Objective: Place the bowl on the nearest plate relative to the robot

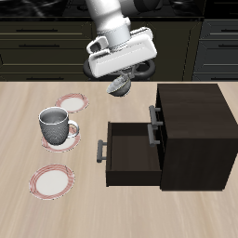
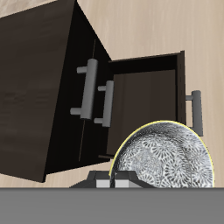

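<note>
The gripper (image 1: 121,82) holds the bowl (image 1: 120,87) by its rim, fingers closed on it, above the table (image 1: 28,121) behind the open drawer (image 1: 128,149), near the far plate (image 1: 72,101).

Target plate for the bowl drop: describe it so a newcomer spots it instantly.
Start from the dark cabinet with its open drawer. Beside it stands a grey mug on a patterned disc, between two red-rimmed plates. The target plate is the one behind the mug, farther from the table's front edge; its twin lies near that edge.
</note>
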Tool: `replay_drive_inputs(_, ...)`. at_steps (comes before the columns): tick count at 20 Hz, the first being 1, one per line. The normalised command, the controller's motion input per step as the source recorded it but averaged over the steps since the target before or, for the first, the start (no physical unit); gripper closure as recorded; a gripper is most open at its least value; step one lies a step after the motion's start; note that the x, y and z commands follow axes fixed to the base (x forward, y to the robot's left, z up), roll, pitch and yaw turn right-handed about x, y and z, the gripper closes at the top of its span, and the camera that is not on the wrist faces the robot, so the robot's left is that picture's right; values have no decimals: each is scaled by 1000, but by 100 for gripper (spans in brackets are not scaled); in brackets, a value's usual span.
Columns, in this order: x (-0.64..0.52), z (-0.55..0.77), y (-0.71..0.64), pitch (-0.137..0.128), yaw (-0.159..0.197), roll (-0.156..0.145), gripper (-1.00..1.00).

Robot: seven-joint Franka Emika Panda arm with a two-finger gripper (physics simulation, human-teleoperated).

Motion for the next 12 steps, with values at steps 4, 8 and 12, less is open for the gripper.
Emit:
replay_drive_inputs(4, -321, -2, -93, -16, -75, -12, 100)
replay_drive_inputs(8, -298, 18, -148, -19, -20, -20, 100)
replay_drive_inputs(12, -362, 65, -306, -26, -38, -57, 100)
